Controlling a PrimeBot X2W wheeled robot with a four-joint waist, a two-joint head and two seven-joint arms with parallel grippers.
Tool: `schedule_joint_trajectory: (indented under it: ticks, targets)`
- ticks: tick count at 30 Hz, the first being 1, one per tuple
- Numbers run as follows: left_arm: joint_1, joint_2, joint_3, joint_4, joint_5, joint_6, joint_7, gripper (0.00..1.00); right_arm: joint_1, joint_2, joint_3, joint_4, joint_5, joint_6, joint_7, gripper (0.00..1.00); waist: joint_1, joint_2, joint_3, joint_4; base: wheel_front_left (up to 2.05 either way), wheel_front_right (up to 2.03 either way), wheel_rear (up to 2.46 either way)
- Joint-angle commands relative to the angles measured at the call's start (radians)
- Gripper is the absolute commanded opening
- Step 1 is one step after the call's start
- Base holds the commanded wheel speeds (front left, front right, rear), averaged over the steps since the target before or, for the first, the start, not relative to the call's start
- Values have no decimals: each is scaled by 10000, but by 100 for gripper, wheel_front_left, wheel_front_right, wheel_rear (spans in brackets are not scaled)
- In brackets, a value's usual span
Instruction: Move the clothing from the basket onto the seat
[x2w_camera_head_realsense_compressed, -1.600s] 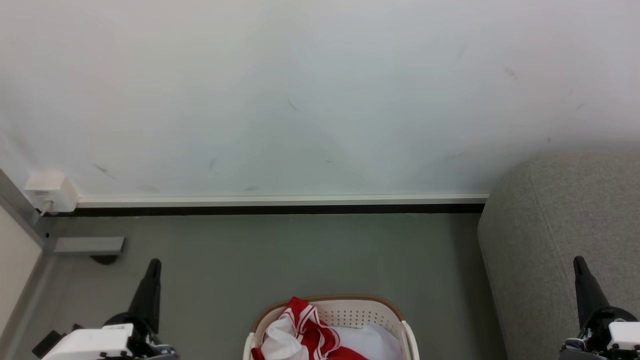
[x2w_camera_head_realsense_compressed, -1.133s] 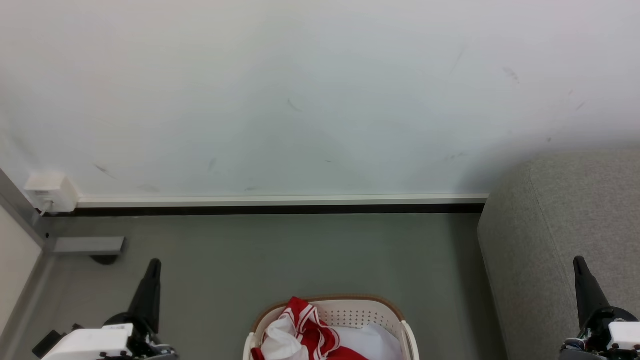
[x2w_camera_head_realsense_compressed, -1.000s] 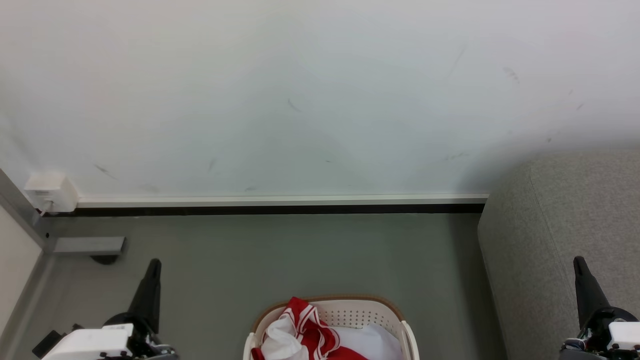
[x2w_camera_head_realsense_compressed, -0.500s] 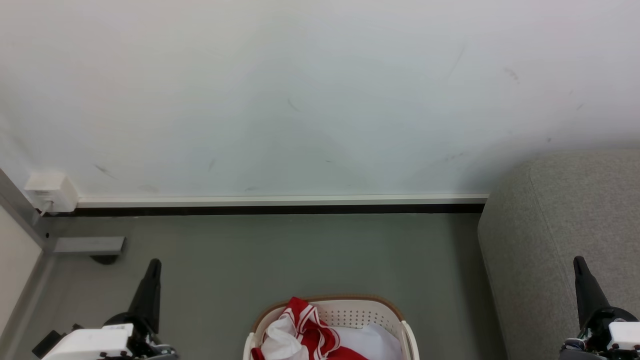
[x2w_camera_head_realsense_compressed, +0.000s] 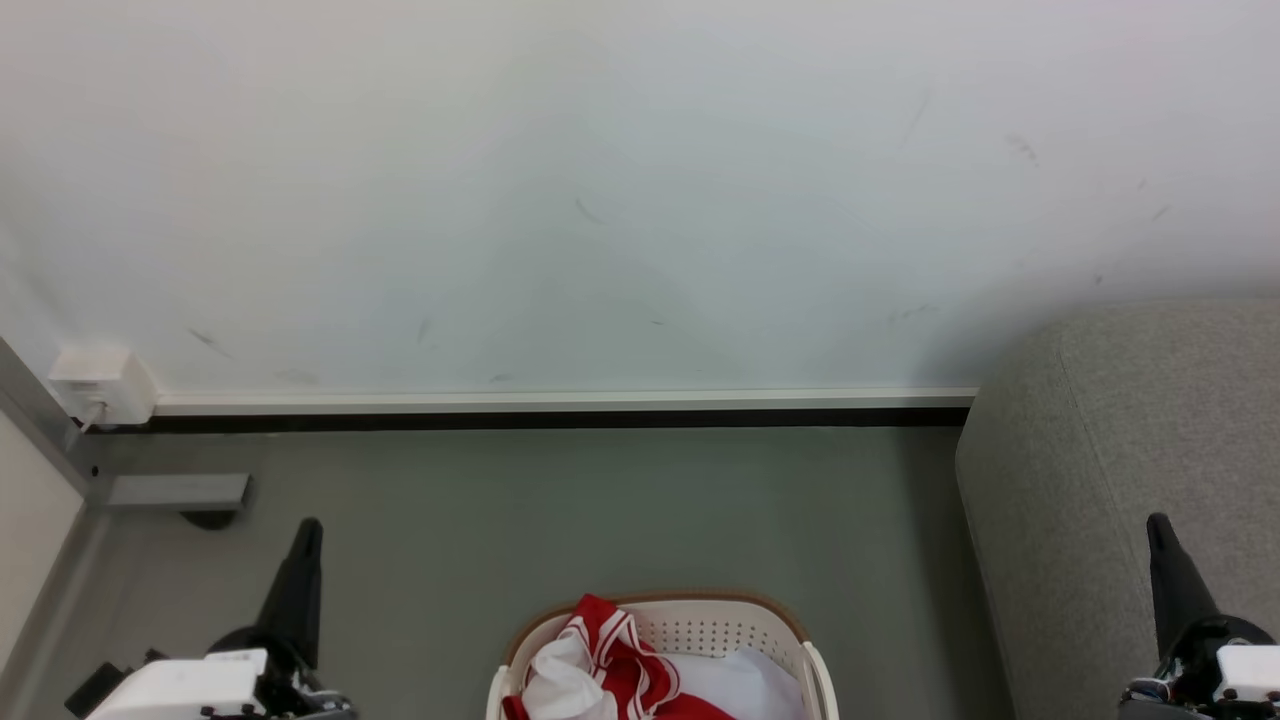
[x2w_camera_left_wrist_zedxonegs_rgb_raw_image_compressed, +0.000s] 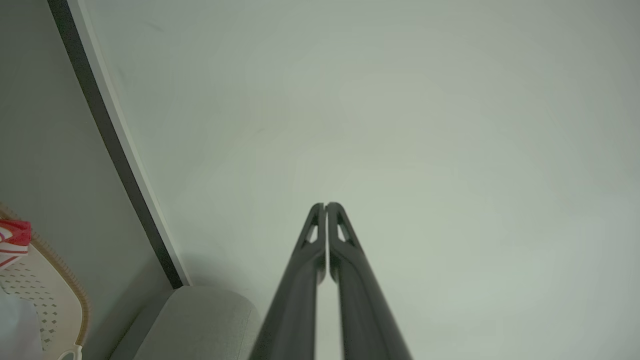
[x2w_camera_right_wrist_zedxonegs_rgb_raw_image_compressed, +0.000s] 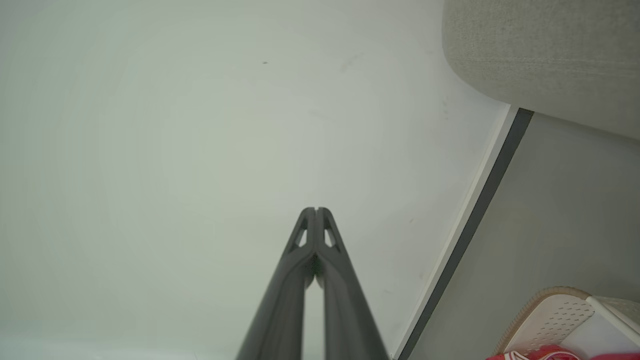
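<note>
The cream basket (x2w_camera_head_realsense_compressed: 722, 616) with a brown rim sits on the floor at the bottom middle of the head view. Red clothing with white stripes (x2w_camera_head_realsense_compressed: 622, 658) is bunched in its left half, beside a plain pale sheet (x2w_camera_head_realsense_compressed: 745, 680). The grey seat (x2w_camera_head_realsense_compressed: 1120, 470) fills the right side. My left gripper (x2w_camera_head_realsense_compressed: 308, 528) points up at lower left, left of the basket, and its fingers meet at the tips in the left wrist view (x2w_camera_left_wrist_zedxonegs_rgb_raw_image_compressed: 325, 205). My right gripper (x2w_camera_head_realsense_compressed: 1158, 522) stands at lower right over the seat, shut and empty (x2w_camera_right_wrist_zedxonegs_rgb_raw_image_compressed: 315, 210).
A white wall (x2w_camera_head_realsense_compressed: 600, 180) with a baseboard (x2w_camera_head_realsense_compressed: 560, 402) runs behind the grey floor (x2w_camera_head_realsense_compressed: 600, 510). A white socket box (x2w_camera_head_realsense_compressed: 100, 385) and a grey bracket (x2w_camera_head_realsense_compressed: 178, 491) sit at the left corner. Open floor lies between the basket and the wall.
</note>
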Motion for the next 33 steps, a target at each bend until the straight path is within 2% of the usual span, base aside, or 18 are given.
schedule_joint_trajectory:
  ticks: [1, 7, 16, 23, 33]
  targets:
    - [4, -2, -5, 17, 2, -1, -7, 100, 4, 5, 5, 14, -4, 0, -3, 100, 0, 0, 0, 0, 0, 0, 0]
    - [75, -26, -191, 245, 114, -23, -249, 100, 131, 136, -9, 188, -420, -1, -67, 100, 0, 0, 6, -1, 0, 0, 0]
    - [19, -19, -229, 440, 1228, -67, -641, 100, 220, 410, -344, 146, -2492, -2, -179, 100, 0, 0, 11, -17, 0, 0, 0]
    - [21, -12, -360, 432, 2793, 73, -1001, 100, 324, 644, -537, -83, -4719, -3, -282, 100, 0, 0, 7, -29, 0, 0, 0]
    - [67, -4, -663, 334, 4834, 250, -1364, 100, 387, 725, -626, -234, -7211, -5, -388, 100, 0, 0, -3, -68, 0, 0, 0]
